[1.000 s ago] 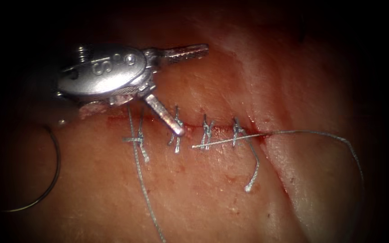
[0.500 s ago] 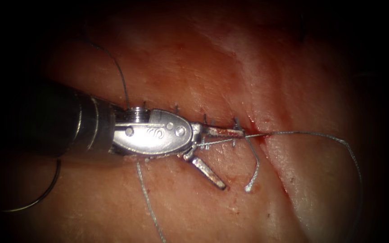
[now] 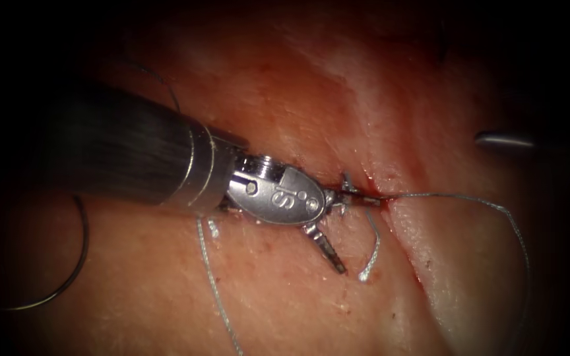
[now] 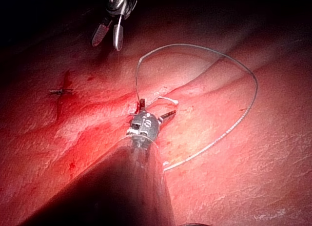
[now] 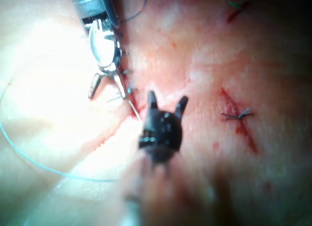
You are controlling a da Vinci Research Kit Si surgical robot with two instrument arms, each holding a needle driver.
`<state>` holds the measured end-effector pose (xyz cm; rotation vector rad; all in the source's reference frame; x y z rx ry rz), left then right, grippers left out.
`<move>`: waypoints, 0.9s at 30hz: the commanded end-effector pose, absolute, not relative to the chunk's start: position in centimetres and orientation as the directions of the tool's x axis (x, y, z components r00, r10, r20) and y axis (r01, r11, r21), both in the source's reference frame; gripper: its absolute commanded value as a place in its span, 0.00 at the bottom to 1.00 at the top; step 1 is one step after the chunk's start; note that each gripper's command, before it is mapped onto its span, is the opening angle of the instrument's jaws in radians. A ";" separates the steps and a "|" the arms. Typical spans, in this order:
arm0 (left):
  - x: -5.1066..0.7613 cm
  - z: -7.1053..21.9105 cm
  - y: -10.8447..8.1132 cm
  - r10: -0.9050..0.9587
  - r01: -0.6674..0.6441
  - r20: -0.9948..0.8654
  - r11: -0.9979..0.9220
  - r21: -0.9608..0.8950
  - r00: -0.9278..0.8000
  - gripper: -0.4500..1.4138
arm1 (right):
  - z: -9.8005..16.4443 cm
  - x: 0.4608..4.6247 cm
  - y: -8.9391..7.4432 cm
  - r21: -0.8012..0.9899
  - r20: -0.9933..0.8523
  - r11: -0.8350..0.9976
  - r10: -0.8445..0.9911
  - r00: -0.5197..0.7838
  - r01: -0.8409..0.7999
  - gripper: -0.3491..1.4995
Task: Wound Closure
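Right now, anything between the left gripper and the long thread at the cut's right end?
Nothing visible. The left gripper is open and empty, one jaw tip by the thread beside the last stitch; a cut end lies just past the other jaw; right gripper open, empty; needle lies on the tissue, far left.

"S" mark on left tool [image 3: 344, 231] clevis.

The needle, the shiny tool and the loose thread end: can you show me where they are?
needle [image 3: 82, 254], endoscope view, on its curved body.
left tool [image 3: 344, 234], endoscope view, between its open jaws.
loose thread end [image 3: 363, 276], endoscope view, on its tip.
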<state>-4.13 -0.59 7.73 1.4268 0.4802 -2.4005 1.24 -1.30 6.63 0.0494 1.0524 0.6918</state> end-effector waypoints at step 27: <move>-4.47 7.6 -0.7 -0.210 0.479 -0.917 -0.877 0.024 -0.340 0.46 | 6.8 1.48 -1.5 0.354 -0.786 0.791 0.541 0.300 -0.499 0.92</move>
